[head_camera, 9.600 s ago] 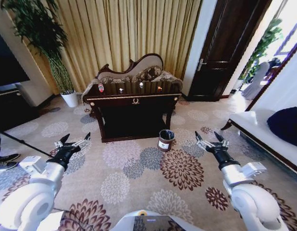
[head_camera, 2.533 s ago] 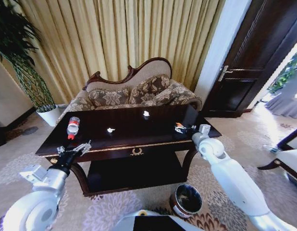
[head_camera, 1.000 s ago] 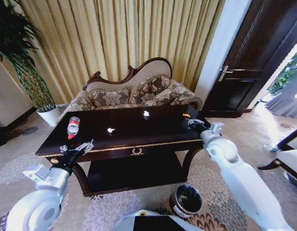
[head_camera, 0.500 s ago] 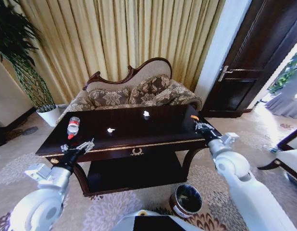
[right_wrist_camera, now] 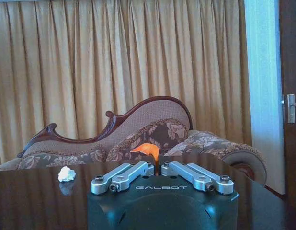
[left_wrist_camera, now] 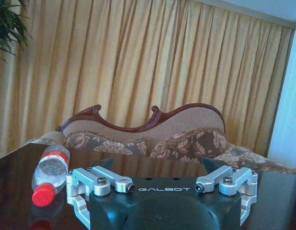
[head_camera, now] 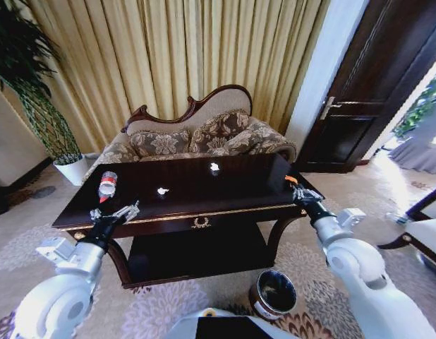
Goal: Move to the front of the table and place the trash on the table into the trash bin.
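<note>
the robot stands at the near long side of the table (head_camera: 225, 194), a dark glossy top with gold trim and a gold emblem on the front rail. the right gripper (head_camera: 298, 191) is over the right end of the table, close to the near right corner, with its fingers drawn narrow on an orange scrap (head_camera: 291, 179) that sticks up from the tips. in the right wrist view the two silver fingers nearly meet and the orange scrap (right_wrist_camera: 147, 149) shows pinched between them, clear of the tabletop.

the left gripper (head_camera: 112, 215) hangs at the near left edge of the table, fingers spread wide with nothing between them. in the left wrist view its open fingers (left_wrist_camera: 97, 178) frame the table top, and the bottle (left_wrist_camera: 49, 174) lies on its side just beyond them, red cap toward the gripper.

in the head view the bottle (head_camera: 106, 186) rests on the left end of the table, clear with a red label and cap, apart from the left gripper. a small white scrap (head_camera: 162, 191) lies left of centre on the top, and another white scrap (head_camera: 214, 167) sits near the far edge around the middle. the right wrist view also picks up a white scrap (right_wrist_camera: 67, 174) on the dark surface.

the trash bin (head_camera: 273, 294) stands on the patterned carpet (head_camera: 20, 247) in front of the table, below its right half, dark brown with a black inside. a sofa (head_camera: 204, 134) sits behind the table against gold curtains (head_camera: 176, 56).
</note>
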Tool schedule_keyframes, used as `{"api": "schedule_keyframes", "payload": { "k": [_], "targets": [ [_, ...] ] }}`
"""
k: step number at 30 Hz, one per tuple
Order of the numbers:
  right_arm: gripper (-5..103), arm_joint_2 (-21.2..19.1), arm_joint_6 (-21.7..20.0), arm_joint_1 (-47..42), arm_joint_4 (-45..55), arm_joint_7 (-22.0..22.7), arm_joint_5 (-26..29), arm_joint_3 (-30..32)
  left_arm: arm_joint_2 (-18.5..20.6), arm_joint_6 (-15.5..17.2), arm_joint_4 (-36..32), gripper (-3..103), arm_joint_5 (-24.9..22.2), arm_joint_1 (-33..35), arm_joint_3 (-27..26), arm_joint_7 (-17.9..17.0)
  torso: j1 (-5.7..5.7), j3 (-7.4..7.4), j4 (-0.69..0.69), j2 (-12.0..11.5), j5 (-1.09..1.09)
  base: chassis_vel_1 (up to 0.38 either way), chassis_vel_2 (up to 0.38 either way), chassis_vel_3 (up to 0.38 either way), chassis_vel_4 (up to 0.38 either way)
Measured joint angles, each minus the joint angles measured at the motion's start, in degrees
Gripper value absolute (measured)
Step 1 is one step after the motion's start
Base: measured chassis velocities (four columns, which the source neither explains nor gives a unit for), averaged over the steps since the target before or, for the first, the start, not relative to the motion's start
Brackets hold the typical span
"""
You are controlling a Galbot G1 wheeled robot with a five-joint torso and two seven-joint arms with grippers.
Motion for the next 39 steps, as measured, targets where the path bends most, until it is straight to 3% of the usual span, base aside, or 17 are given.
{"api": "schedule_keyframes", "payload": {
  "k": [25, 34, 39],
  "targets": [
    [3, 1.5, 1.4, -0.8, -0.6, -1.2, -2.0, -1.1, -0.7, 0.0, 0.0, 100, 0.2, 0.4, -0.1, 0.2, 0.0, 0.0, -0.01, 0.0, 0.0, 0.112, -0.107, -0.112, 0.112],
    [3, 4.7, 2.9, -3.5, -7.9, -8.4, -6.1, -1.0, -0.9, 0.0, 0.0, 100, -0.1, 0.6, 0.0, 0.4, -0.02, -0.02, -0.02, 0.0, -0.01, 0.073, -0.082, -0.081, 0.074],
    [3, 8.4, 1.2, -2.8, -19.3, -12.5, -12.7, -1.5, -0.8, 0.0, 0.0, 100, -0.1, 0.2, 0.5, 0.5, 0.01, 0.01, 0.0, 0.0, 0.01, 0.0, 0.0, 0.0, 0.0]
  ]
}}
